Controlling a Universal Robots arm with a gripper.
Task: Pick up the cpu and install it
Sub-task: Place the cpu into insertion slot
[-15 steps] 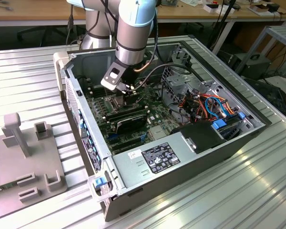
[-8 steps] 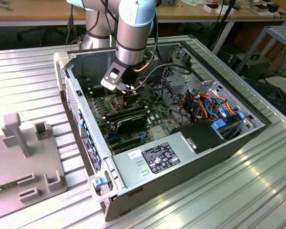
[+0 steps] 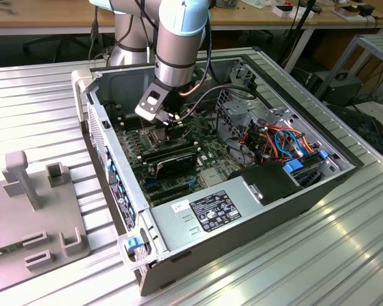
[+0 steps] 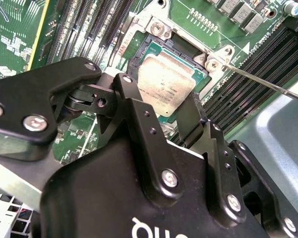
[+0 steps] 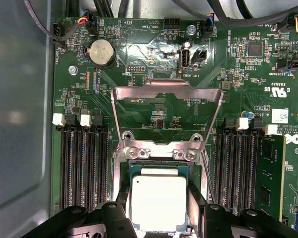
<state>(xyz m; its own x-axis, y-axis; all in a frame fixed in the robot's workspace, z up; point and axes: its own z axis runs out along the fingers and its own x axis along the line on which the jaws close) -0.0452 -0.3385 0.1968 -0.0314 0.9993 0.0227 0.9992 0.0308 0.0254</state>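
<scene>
The cpu [image 5: 159, 202] is a square chip with a silver lid on a green base. It sits low over the open socket [image 5: 120, 171] on the green motherboard [image 5: 154, 54] inside the computer case [image 3: 242, 210]. My gripper [image 5: 159, 210] reaches down from the arm into the case [image 3: 172, 127]. Its black fingers [image 5: 121, 198] press against two opposite edges of the chip, so it is shut on it. In the second wrist view the cpu [image 4: 166, 84] lies between the fingers [image 4: 191, 119], level with the socket frame. I cannot tell whether the chip rests fully in the socket.
The metal load plate [image 5: 166, 94] is swung open behind the socket, and its thin lever [image 4: 263, 79] sticks out sideways. Rows of memory slots [image 5: 82, 168] flank the socket. Cables [image 3: 274, 137] and a power supply [image 3: 210, 213] fill the case. A grey fixture [image 3: 32, 217] stands on the table.
</scene>
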